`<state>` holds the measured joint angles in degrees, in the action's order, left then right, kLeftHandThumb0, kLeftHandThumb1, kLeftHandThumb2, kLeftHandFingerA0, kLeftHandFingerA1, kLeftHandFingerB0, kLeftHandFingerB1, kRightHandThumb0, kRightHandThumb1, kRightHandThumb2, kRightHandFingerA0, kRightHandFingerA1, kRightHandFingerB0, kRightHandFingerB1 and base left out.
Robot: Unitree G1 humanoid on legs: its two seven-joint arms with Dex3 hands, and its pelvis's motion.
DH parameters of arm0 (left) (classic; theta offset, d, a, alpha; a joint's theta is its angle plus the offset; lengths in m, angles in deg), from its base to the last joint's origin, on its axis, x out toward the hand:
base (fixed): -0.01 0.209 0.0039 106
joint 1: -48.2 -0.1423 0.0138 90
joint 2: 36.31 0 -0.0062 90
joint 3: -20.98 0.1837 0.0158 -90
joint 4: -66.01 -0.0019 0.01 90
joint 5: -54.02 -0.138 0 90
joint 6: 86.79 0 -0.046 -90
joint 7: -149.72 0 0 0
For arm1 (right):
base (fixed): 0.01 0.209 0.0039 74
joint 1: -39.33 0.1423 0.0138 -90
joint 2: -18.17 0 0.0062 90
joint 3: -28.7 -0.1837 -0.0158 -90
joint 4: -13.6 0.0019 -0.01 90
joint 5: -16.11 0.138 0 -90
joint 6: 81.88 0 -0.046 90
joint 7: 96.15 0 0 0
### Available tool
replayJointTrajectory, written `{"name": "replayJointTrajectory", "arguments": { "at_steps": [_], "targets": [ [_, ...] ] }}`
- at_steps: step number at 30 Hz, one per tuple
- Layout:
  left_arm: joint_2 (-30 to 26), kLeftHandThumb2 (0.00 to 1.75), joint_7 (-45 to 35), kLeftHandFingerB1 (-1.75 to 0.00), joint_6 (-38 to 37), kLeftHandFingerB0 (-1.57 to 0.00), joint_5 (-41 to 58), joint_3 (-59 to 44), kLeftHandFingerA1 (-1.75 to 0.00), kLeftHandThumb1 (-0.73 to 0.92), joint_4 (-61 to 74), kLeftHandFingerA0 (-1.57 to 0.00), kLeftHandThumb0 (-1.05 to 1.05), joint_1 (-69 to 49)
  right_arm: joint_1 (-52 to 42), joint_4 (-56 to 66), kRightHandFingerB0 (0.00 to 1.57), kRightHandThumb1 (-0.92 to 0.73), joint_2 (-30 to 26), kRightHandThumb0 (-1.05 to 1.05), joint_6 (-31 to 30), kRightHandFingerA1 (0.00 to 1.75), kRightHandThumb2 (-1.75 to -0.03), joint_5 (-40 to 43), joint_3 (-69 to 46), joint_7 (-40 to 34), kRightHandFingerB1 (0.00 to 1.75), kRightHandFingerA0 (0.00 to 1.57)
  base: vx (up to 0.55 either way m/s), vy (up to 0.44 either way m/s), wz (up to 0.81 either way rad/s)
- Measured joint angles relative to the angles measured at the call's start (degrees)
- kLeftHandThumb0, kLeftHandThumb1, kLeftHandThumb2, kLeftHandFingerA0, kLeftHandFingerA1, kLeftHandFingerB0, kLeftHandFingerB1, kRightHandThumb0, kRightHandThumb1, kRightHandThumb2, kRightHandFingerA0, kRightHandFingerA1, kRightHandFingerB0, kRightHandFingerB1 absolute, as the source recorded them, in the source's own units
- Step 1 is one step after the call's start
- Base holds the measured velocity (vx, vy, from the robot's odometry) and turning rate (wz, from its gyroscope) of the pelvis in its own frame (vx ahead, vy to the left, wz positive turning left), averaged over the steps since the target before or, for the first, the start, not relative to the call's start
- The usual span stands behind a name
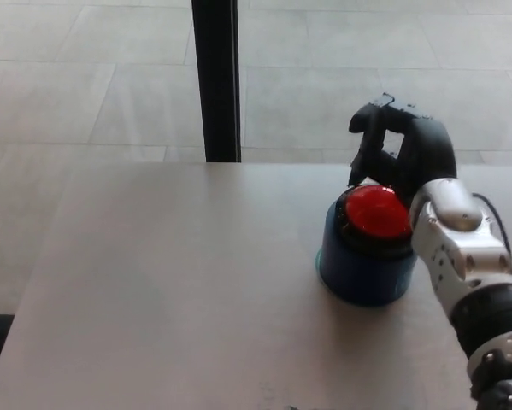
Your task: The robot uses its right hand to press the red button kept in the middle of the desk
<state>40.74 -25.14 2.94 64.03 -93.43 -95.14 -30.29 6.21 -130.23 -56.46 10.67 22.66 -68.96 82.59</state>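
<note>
Item: red button (377,211), a domed cap set on a blue cylindrical base (362,269), which stands on the grey desk (170,290), toward the desk's right half and near its far edge.

Item: right hand (401,154), black, placed just behind and above the button. Its fingers (371,120) are curled closed, and nothing is held. The silver forearm (456,243) is seen beside the button's right.

Item: left hand, not in view.

Item: dark post (215,81), beyond the desk's far edge, left of the button.

Handling note: the dome appears uncovered. The press is best made straight down on the dome's centre, so that the base is not tipped or slid.
</note>
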Motion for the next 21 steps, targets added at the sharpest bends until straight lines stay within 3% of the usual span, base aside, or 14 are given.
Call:
{"name": "replayJointTrajectory", "arguments": {
  "at_steps": [1, 2, 5, 11, 17, 21],
  "targets": [
    [0.0, 1.09, 0.0, -0.9, 0.0, -0.35, 0.0, 0.1, -1.11, 0.72, 0.0, -0.53, -0.46, 0.0, 1.3, -0.3, 0.77, -0.49, -1.1, -0.28, -0.4, 1.75, -1.25, 0.0, 0.0, 0.3, 1.52, 0.95, 0.0, 0.0, 0.0],
    [0.0, 1.09, 0.0, -0.85, 0.0, -0.23, -0.1, 0.3, -1.18, 0.71, 0.0, -0.57, -0.48, 0.0, 3.3, -0.7, 0.75, -0.49, -2.6, -0.25, -0.9, 1.75, -1.25, -0.1, 0.0, 0.8, 1.51, 0.94, 0.0, 0.0, 0.0],
    [0.0, 1.13, 0.0, -0.82, 0.0, -0.22, 0.0, 0.2, -1.08, 0.69, -0.1, -0.5, -0.49, 0.1, 7.4, -1.0, 0.77, -0.48, -6.1, -0.21, -2.2, 1.75, -1.27, -0.2, 0.0, 2.2, 1.53, 0.97, 0.0, 0.0, 0.0],
    [-0.3, 1.08, 0.0, -0.83, 0.0, -0.24, 0.2, -0.8, -1.08, 0.72, -0.1, -0.49, -0.46, 0.1, 13.5, -1.1, 0.72, -0.47, -10.5, -0.22, -4.3, 1.75, -1.3, -0.3, -0.3, 4.2, 1.63, 0.97, 0.0, 0.0, 0.0],
    [-0.4, 1.12, -0.1, -0.84, 0.0, -0.27, 0.0, -0.3, -1.11, 0.69, -0.1, -0.55, -0.51, 0.0, 19.4, -1.3, 0.73, -0.44, -14.7, -0.23, -6.7, 1.75, -1.29, 0.3, -3.1, 5.4, 1.58, 0.94, 0.0, 0.0, 0.0],
    [-0.4, 1.12, -0.1, -0.79, 0.0, -0.17, 0.1, -0.4, -1.05, 0.7, -0.1, -0.46, -0.46, 0.0, 22.1, -1.4, 0.73, -0.45, -17.6, -0.19, -7.4, 1.75, -1.35, 0.6, -4.5, 6.1, 1.52, 0.92, 0.0, 0.0, 0.0]
  ]
}}
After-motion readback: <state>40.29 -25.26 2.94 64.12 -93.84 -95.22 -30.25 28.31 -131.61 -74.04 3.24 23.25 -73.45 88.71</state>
